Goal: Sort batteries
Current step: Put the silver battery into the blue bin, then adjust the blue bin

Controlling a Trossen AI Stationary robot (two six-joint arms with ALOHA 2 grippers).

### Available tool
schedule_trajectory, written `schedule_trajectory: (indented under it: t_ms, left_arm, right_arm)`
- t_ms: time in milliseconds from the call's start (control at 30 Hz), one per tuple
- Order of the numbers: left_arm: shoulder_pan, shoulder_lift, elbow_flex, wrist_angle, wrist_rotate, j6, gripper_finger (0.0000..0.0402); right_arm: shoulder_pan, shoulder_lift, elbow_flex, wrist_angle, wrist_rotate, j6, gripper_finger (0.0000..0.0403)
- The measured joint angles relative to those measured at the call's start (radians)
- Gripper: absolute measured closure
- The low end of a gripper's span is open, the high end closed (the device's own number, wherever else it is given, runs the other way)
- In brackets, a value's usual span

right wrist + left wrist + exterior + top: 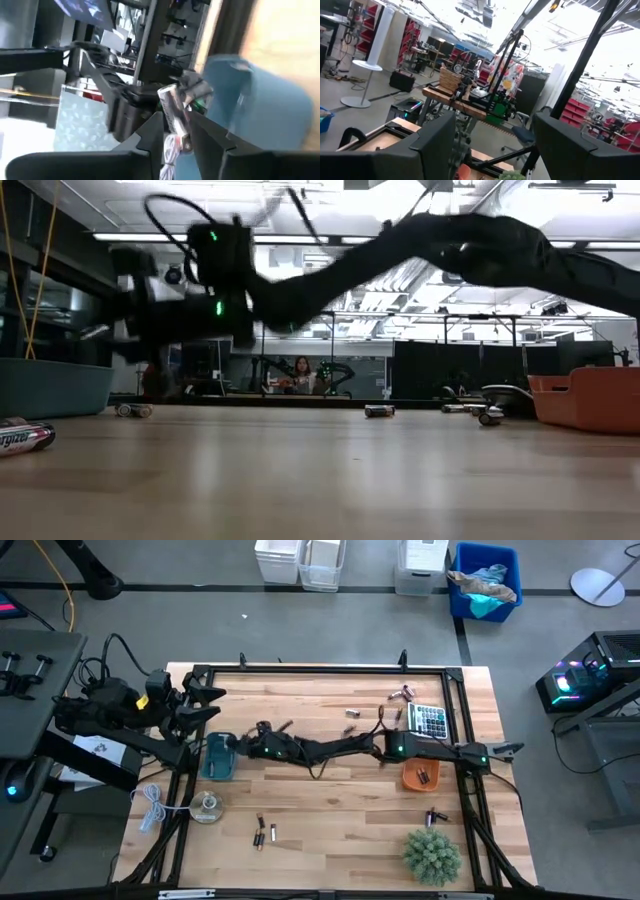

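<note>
My right arm reaches across the table from the right, and its gripper (243, 747) (176, 125) hangs by the blue tray (218, 757) (260, 110) near the left edge, shut on a silvery battery (168, 104). In the low view this gripper (150, 320) is well above the tabletop. Loose batteries (436, 815) lie by the far edge (400, 695), near the near edge (265, 833) and beside the plant. More cells lie in the orange tray (420, 776) (590, 395). My left gripper (205, 702) (495, 150) waits open above the table, just inside its left edge. My right gripper pinches a silvery battery between its two fingers (150, 132). The cell lies roughly along the fingers, and its free end (165, 92) sticks out past the fingertips. It is lifted clear of the table, close to the blue tray's wall.
A grey calculator (430, 720) sits at the far right and a green plant (432, 855) at the near right. A white cable and a round object (205, 808) lie near the left edge. A person (300, 375) sits in the room far behind the table.
</note>
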Motion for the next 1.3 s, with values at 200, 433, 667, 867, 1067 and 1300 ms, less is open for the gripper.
schedule_trajectory:
  t_ms: [200,433,667,867,1067,1300]
  left_arm:
    - [0.0,0.0,0.0,0.007,-0.001,0.0,0.0151]
    - [0.0,0.0,0.0,-0.002,-0.004,-0.019,0.0151]
    - [0.0,0.0,0.0,-0.005,-0.028,0.008,0.0151]
    - [0.0,0.0,0.0,-0.021,-0.047,0.053,0.0151]
    - [0.003,0.032,0.0,-0.288,-0.193,-0.026,0.0151]
    - [0.082,0.257,-0.005,-0.879,-0.032,-0.45,0.0178]
  right_arm:
    - [0.013,-0.005,0.033,-0.123,-0.09,-0.035,0.0237]
    - [-0.046,-0.075,0.032,-0.105,-0.302,-0.213,0.0186]
    - [-0.125,-0.235,0.032,-0.528,-0.532,-0.523,0.0227]
    - [-0.13,-0.457,0.035,-1.265,-0.438,-1.021,0.0255]
    - [-0.139,-0.616,0.012,-1.758,-0.23,-1.235,0.0261]
    - [-0.197,-0.978,-0.46,-1.696,-0.186,-1.197,0.0275]
